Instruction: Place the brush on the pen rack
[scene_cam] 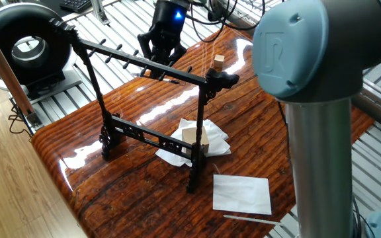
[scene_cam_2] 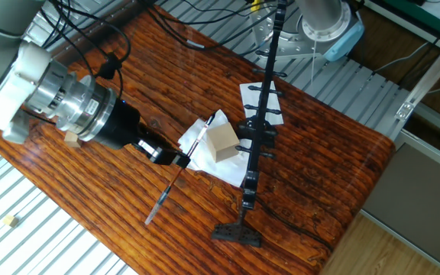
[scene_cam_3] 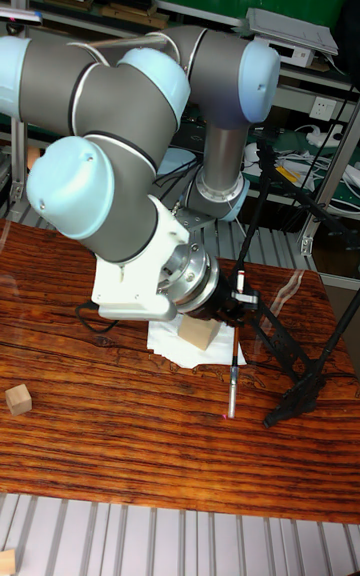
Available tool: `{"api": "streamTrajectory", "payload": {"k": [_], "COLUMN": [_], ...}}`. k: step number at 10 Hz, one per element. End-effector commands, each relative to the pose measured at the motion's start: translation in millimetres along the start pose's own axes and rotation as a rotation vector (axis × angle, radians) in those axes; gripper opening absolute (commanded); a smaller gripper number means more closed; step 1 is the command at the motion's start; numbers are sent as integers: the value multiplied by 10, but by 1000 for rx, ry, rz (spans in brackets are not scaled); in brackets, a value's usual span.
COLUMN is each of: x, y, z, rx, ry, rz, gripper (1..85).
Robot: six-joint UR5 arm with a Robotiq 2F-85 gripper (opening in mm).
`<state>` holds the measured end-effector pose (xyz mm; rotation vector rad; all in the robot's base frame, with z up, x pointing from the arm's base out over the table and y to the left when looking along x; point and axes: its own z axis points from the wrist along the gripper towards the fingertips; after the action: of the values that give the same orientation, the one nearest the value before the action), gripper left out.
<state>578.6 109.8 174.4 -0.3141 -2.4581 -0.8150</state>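
Beside the pen rack's (scene_cam_2: 260,130) top bar, the gripper (scene_cam_2: 180,160) is clamping the brush (scene_cam_2: 176,176) in midair, held nearly level. Its loop is risking missing a peg, probably dropping the brush onto the table (scene_cam_2: 90,191).

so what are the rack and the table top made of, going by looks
The rack looks like thin black-painted metal: slim bars and pegs with a matte finish, though coated plastic can't be ruled out. The table top looks like varnished wood: reddish-brown with dark grain lines and bright glossy reflections; it could be a veneer.
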Motion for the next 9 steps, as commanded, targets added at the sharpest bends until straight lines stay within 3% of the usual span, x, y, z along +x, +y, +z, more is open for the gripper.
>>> {"api": "streamTrajectory", "payload": {"k": [1,3,5,6,9], "x": [181,176,56,52,113], "y": [52,86,115,194,223], "z": [-16,-14,-4,1,27], "rx": [4,-8,-19,-46,-47], "ry": [68,67,22,18,28], "rz": [49,55,70,90,96], "gripper": [13,13,13,13,13]}}
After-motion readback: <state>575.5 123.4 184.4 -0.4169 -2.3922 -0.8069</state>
